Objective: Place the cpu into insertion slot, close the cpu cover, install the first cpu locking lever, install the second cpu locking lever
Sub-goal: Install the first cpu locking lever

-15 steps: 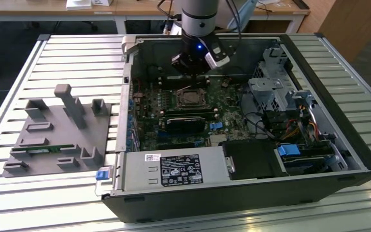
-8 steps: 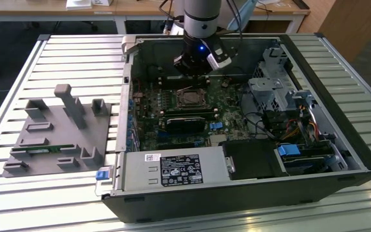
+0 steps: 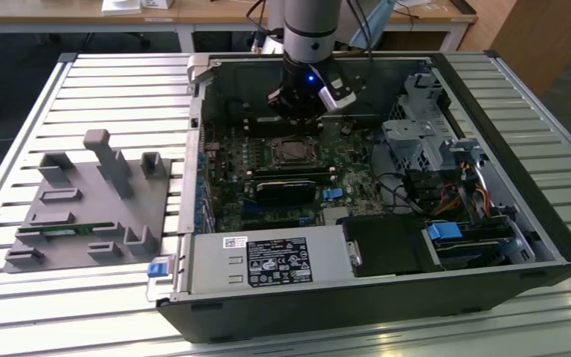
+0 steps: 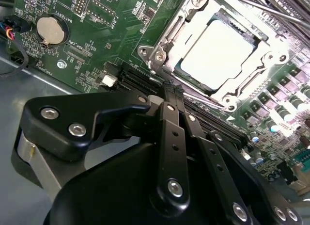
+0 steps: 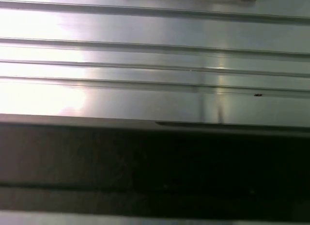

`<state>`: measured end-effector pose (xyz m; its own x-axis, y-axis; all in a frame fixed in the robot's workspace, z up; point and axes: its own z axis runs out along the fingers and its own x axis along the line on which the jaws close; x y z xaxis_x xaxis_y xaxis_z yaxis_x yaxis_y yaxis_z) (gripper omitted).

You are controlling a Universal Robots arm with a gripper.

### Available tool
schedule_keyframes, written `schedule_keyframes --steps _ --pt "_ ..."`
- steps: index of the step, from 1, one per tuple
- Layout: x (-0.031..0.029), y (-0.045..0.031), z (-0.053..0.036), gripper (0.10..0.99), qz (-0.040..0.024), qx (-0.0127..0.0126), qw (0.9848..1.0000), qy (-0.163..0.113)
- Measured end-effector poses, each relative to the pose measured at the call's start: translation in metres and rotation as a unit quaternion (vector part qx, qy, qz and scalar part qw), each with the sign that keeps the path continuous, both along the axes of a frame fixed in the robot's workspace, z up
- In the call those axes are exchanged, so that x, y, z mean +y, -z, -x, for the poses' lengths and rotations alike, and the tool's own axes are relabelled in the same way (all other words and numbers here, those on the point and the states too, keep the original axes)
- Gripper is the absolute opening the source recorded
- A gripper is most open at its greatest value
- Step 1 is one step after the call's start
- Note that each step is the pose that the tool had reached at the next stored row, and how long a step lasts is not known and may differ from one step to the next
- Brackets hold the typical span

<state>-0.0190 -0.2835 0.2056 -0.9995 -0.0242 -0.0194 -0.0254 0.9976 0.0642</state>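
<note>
Gripper: your black gripper (image 4: 170,91) sits closest in the second wrist view, fingers pressed together, gripping nothing, just beside the socket's edge.
Coin cell: one on the green board (image 4: 50,30).
Cpu: you see one cpu (image 4: 218,53) seated in the insertion slot (image 4: 252,38).
Cpu cover: one cpu cover (image 4: 167,38), closed over the chip's edges.
Writing: white label on the power supply (image 3: 277,262), too small to read.
</note>
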Motion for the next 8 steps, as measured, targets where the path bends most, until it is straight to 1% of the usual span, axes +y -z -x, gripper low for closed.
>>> schedule_keyframes --steps 8 --pt "0.0000 0.0031 -0.0008 0.106 0.0001 0.0002 1.0000 0.000"
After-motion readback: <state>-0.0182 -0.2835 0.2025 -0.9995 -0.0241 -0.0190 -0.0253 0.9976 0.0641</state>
